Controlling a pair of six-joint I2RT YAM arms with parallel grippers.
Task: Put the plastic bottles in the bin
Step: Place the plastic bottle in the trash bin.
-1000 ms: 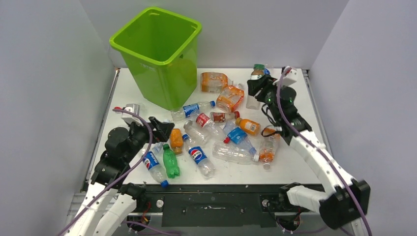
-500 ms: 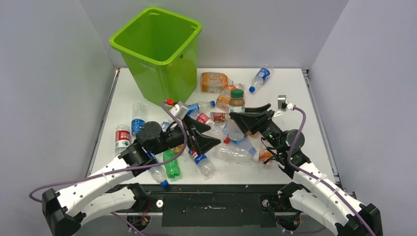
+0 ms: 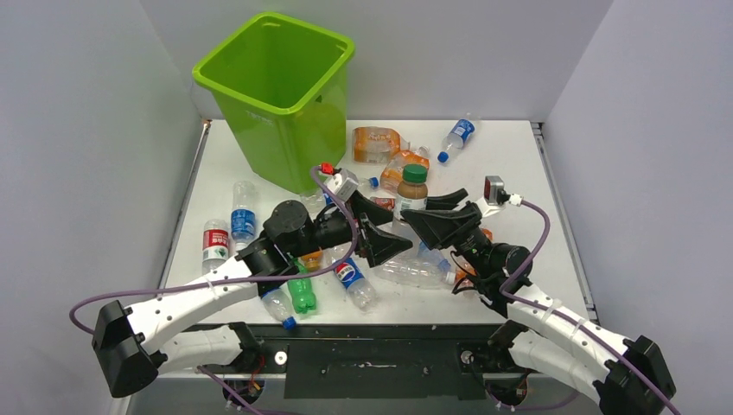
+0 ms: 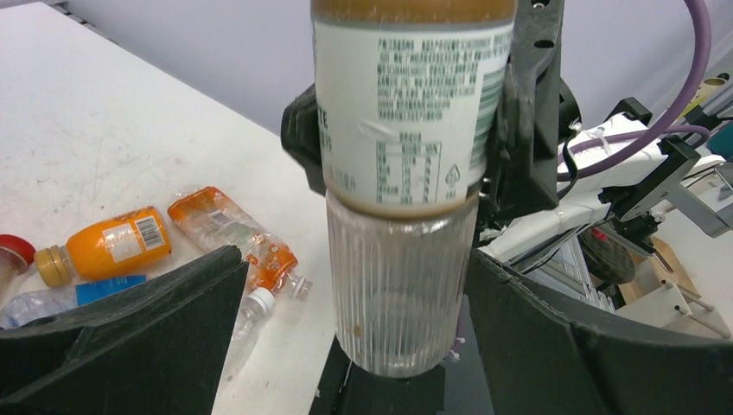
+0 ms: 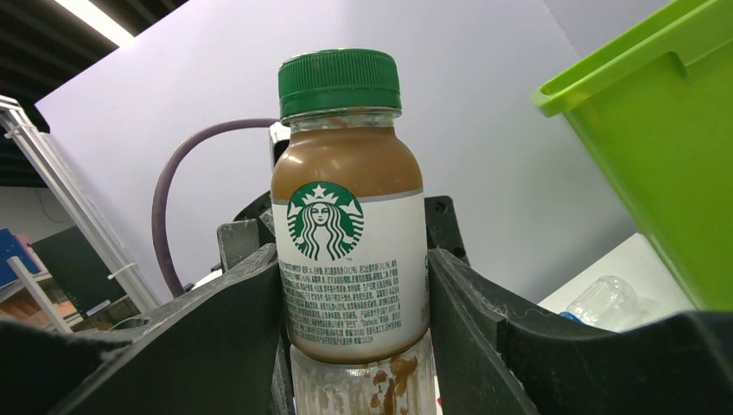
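Note:
My right gripper (image 3: 421,207) is shut on a brown coffee bottle (image 3: 414,183) with a green cap and white label, held upright above the pile; it also shows in the right wrist view (image 5: 350,259) between my fingers (image 5: 216,337). My left gripper (image 3: 391,230) is open, its jaws either side of the bottle's clear ribbed base (image 4: 399,294), apart from it on the left and close on the right. The lime-green bin (image 3: 285,130) stands at the back left and also shows in the right wrist view (image 5: 666,156). Several plastic bottles (image 3: 353,278) lie under both grippers.
Two bottles (image 3: 213,243) lie apart at the left, below the bin. An orange bottle (image 3: 377,143) and a blue-labelled one (image 3: 455,137) lie at the back. A green bottle (image 3: 301,294) lies near the front edge. Grey walls close both sides.
My right arm has carried the coffee bottle from the back right to the centre. My left arm has swung from the left to the centre, its open jaws now around the bottle's base.

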